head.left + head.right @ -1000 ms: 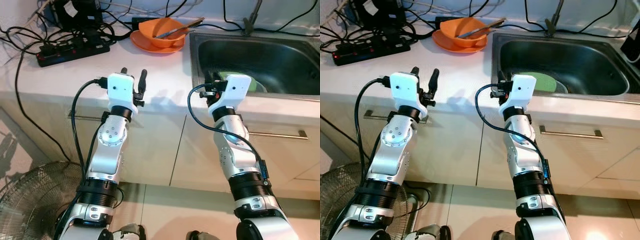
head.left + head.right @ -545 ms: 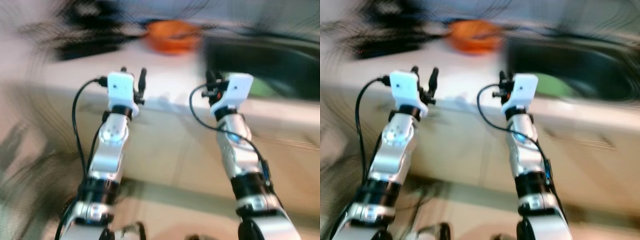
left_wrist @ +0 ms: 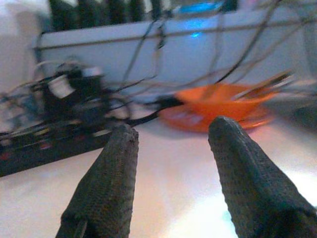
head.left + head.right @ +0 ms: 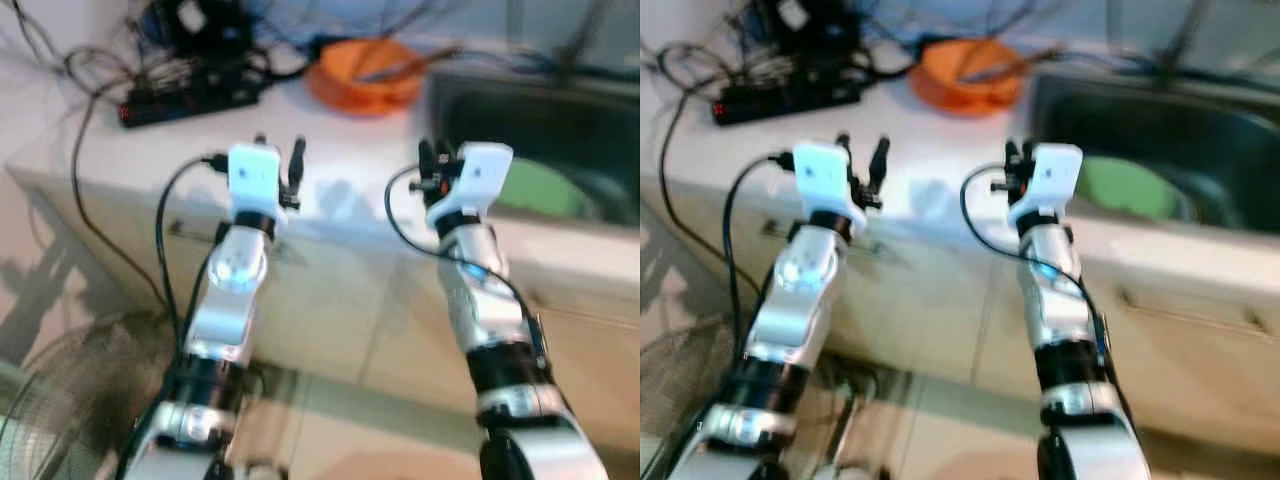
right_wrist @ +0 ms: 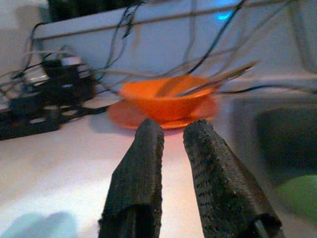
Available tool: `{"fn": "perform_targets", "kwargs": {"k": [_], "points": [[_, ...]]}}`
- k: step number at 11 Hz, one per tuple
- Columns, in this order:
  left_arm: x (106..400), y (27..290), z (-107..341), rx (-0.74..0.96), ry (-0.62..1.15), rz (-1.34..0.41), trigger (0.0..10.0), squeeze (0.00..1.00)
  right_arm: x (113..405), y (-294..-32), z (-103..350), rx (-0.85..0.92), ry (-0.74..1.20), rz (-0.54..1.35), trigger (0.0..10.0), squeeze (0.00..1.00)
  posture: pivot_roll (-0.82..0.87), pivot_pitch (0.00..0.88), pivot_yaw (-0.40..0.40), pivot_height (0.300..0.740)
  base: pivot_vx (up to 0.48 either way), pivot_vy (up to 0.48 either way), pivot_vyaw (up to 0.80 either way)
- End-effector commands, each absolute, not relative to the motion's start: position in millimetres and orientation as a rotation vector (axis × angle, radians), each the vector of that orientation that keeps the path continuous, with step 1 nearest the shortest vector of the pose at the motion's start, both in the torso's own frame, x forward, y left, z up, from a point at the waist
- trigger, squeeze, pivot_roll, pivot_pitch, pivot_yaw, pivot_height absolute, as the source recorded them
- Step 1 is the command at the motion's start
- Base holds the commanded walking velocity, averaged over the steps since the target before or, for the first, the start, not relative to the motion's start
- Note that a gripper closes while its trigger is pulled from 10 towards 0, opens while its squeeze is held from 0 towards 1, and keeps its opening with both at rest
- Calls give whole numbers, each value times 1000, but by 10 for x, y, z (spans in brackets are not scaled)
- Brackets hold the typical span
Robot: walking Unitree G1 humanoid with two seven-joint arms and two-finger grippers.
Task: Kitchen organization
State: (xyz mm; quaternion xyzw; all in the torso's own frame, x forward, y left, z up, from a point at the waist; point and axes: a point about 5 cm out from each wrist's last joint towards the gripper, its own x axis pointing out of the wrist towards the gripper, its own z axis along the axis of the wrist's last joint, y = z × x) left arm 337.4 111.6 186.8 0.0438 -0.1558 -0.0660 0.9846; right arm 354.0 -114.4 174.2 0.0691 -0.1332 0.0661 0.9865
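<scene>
Over the near edge of the white bench [image 4: 330, 130], both arms are raised side by side, fingers pointing toward the far wall. Head views are somewhat blurred.

Left claw [image 3: 171, 163]: fingers spread wide, nothing between them, hovering above bare bench surface. Through the gap, the orange bowl [image 3: 220, 101] sits farther back and slightly right.

Right claw [image 5: 171, 148]: fingers narrow, a thin gap left between the tips, holding nothing. It hangs near the left rim of the sink [image 4: 530, 120], aimed at the orange bowl.

Orange bowl rests on an orange plate [image 5: 163, 119] at the far side of the bench, just left of the sink. A long utensil [image 5: 218, 79] lies tilted in the bowl, its handle sticking out over the rim to the right.

Far left on the bench: black power strip [image 4: 190, 98] with a tangle of black cables [image 4: 200, 40] behind it; one cable drops over the bench's left edge.

Sink is dark metal, set into the bench on the right. A green round item [image 4: 1125, 188] lies inside it at the near left; too blurred to tell what it is.

Below the bench: pale cabinet fronts with a bar handle [image 4: 1185, 305]. A fan grille [image 4: 50, 400] stands on the floor at near left.
</scene>
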Motion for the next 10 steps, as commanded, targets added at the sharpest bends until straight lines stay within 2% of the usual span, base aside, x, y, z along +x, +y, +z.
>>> {"fn": "perform_targets", "kwargs": {"k": [1,5,6,10], "points": [[3386,1114,1893,89,-314,-132,10000,0,3548,-1146,1744,139,-257,135,10000,0,92,71,9,740,334,0,-800],[3385,1108,1905,104,-318,-148,10000,0,3547,-1114,1754,151,-267,144,10000,0,100,81,10,740,335,0,0],[3383,1105,1909,107,-321,-152,10000,0,3549,-1112,1748,163,-262,141,10000,0,99,83,10,740,337,0,-800],[3370,1096,1957,117,-339,-160,10000,0,3541,-1121,1786,155,-293,139,10000,0,101,90,9,740,340,0,0]]}}
